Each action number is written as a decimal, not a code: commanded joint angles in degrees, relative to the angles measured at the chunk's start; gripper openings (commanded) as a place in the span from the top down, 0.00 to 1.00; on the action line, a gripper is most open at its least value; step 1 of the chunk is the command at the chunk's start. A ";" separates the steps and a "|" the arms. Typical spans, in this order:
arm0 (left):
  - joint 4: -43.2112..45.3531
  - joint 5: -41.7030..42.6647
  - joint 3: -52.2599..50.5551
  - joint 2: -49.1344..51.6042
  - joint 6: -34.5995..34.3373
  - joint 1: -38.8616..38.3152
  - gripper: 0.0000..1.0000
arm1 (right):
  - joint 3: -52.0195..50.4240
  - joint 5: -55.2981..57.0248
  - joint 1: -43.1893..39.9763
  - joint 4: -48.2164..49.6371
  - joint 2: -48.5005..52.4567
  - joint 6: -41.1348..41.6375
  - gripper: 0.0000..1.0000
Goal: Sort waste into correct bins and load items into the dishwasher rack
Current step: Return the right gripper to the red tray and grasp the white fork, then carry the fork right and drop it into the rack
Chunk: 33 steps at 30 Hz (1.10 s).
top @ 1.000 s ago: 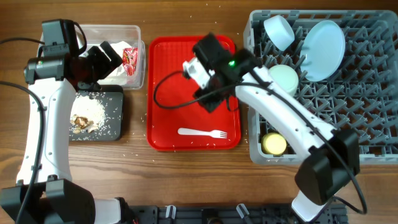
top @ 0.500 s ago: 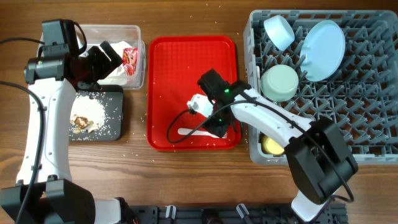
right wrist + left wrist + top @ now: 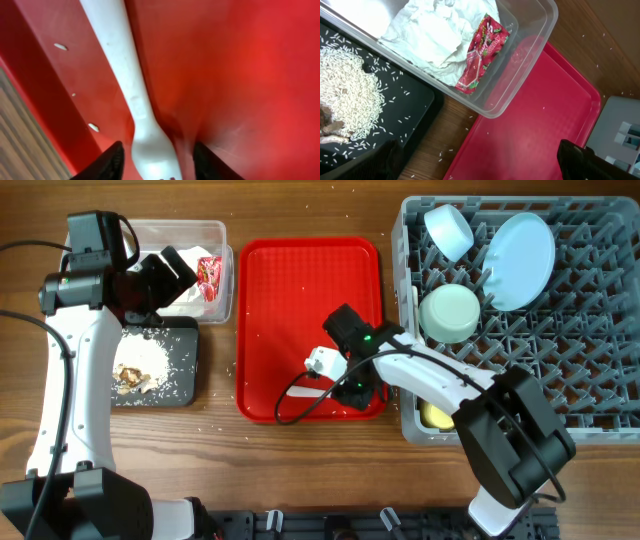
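My right gripper is down on the front of the red serving tray. In the right wrist view its open jaws straddle the head end of the white fork, which lies flat on the tray. My left gripper is open and empty, hovering over the clear tub. The tub holds the white napkin and the red wrapper. Food scraps lie in the black tray. The grey rack holds two bowls, the plate and the yellow cup. The spoon is not visible.
Loose rice grains are scattered on the wooden table around the black tray and on the red tray. The right arm's cable loops over the tray's front edge. The rack's left wall stands close to the right gripper.
My right gripper has moved from the tray's far part to its front right and dropped onto the fork, which it now covers in the overhead view. The left arm has not moved.
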 commanded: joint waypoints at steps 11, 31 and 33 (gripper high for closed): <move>0.15 0.46 -0.04 -0.74 0.11 0.22 0.00 | -0.83 -1.57 0.02 -0.13 0.66 1.18 0.96; 0.15 0.46 -0.04 -0.74 0.11 0.22 0.00 | 25.09 15.19 -19.87 -21.46 -12.07 44.89 0.96; 0.15 0.46 -0.04 -0.74 0.11 0.22 0.00 | 24.11 14.03 -23.41 -25.53 -11.56 48.54 0.96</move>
